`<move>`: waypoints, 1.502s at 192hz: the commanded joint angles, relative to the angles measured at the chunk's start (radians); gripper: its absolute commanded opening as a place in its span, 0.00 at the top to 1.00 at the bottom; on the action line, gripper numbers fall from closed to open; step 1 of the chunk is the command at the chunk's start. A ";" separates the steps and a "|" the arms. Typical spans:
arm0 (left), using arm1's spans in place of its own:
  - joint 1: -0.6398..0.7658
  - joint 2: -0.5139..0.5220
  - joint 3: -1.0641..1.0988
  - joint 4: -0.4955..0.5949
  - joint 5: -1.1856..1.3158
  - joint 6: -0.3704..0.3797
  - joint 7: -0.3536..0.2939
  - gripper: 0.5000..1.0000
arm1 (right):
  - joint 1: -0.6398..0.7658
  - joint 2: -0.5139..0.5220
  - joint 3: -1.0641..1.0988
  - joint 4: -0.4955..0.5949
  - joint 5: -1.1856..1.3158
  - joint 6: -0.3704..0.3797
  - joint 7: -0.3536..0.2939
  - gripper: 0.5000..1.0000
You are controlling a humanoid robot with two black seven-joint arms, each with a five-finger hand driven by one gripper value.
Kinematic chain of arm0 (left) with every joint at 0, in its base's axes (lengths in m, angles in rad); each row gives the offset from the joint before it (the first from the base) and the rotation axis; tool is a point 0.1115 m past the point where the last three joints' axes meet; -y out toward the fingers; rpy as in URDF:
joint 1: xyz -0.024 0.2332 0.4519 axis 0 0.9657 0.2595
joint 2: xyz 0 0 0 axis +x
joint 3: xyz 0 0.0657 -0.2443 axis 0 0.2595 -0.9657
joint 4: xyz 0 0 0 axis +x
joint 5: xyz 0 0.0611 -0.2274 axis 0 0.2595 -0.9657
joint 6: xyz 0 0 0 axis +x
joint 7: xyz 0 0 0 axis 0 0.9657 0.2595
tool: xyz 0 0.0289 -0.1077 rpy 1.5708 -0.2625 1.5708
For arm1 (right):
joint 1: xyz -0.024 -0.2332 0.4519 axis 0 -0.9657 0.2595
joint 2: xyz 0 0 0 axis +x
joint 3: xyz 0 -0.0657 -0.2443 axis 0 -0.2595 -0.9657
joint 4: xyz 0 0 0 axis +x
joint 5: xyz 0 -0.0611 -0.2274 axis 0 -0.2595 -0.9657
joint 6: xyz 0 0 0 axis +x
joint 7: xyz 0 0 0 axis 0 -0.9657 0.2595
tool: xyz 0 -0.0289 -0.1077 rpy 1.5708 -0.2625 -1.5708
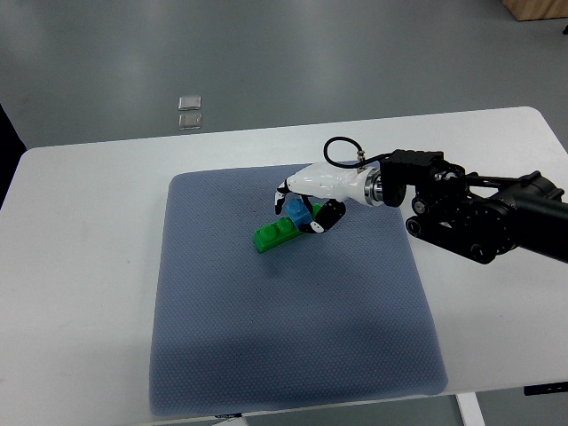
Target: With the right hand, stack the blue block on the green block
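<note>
blue block [297, 212] in right hand [311, 200]

The right hand [306, 204] is glossy white plastic with black joints and a shiny metal wrist ring, the blue block [297, 211] in its fingers and the studded green block [277, 235] just beneath look like smooth plastic, the grey mat [293, 346] under them is matt woven-textured cloth, and the worktop [80, 266] around it is smooth white.
</note>
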 commanded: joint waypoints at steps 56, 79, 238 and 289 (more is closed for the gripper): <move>0.001 0.000 0.000 0.000 0.000 0.000 0.000 0.00 | 0.003 0.003 0.004 -0.002 0.000 -0.006 0.000 0.51; -0.001 0.000 0.000 0.000 0.000 0.000 0.000 0.00 | 0.003 0.003 0.014 -0.002 0.000 -0.006 -0.002 0.51; 0.001 0.000 0.000 0.000 0.000 0.000 0.000 0.00 | 0.003 0.006 0.031 -0.002 0.002 -0.006 -0.002 0.51; 0.001 0.000 0.000 0.000 0.000 0.000 0.000 0.00 | 0.006 0.005 0.031 -0.002 0.002 -0.006 -0.003 0.29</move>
